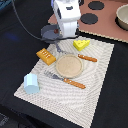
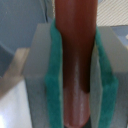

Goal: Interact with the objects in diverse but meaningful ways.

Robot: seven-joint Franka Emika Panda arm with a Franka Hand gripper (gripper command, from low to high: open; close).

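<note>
In the wrist view my gripper [image 2: 75, 80] is shut on the thin brown sausage [image 2: 75, 45], held between the green pads [image 2: 54, 80]. In the exterior view my gripper [image 1: 65, 36] hangs over the far edge of the mat, beside the small dark grey pan [image 1: 49, 34]; only a small bit of the sausage shows there. The yellow cheese wedge [image 1: 81, 44] lies to the exterior view's right of the gripper. The orange ridged block [image 1: 45, 56] and the light blue cup [image 1: 31, 83] sit on the mat's left side.
A tan plate [image 1: 68, 65] sits mid-mat [image 1: 95, 95], with an orange-handled fork [image 1: 65, 80] in front and a knife [image 1: 86, 58] beside it. A toy stove [image 1: 107, 25] with black burners and a bowl [image 1: 122, 16] stand at the back right.
</note>
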